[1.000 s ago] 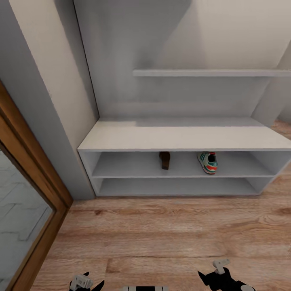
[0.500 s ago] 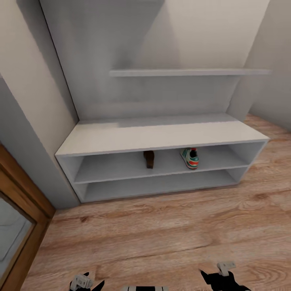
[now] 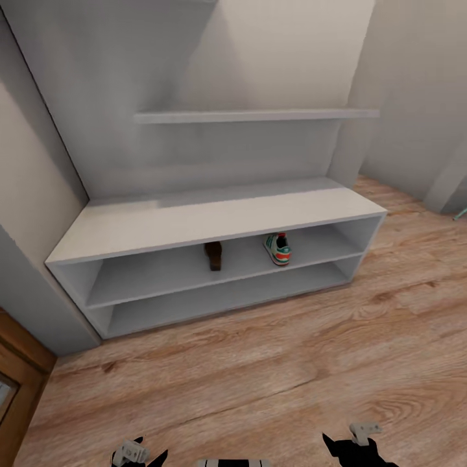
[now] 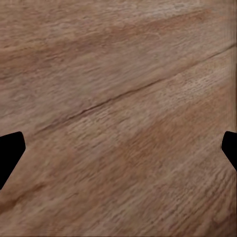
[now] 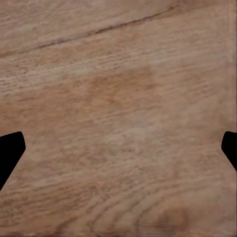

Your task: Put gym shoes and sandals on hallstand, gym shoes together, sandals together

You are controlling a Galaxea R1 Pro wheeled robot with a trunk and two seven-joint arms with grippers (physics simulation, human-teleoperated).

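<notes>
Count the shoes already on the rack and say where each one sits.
2. One brown sandal and one gym shoe sit apart on the upper open shelf of the hallstand, sandal toward the middle, sneaker to its right. Others may be out of frame.

1. A grey wall shelf (image 3: 259, 116) ran level across the back wall, well above the low unit.
2. Cream-grey walls (image 3: 285, 52) closed in the alcove at its back and left side.
3. A brown wooden frame (image 3: 19, 376) stood at the lower left edge of the head view.
4. A small mint-green piece (image 3: 460, 215) showed at the far right edge, too little of it to identify.
</notes>
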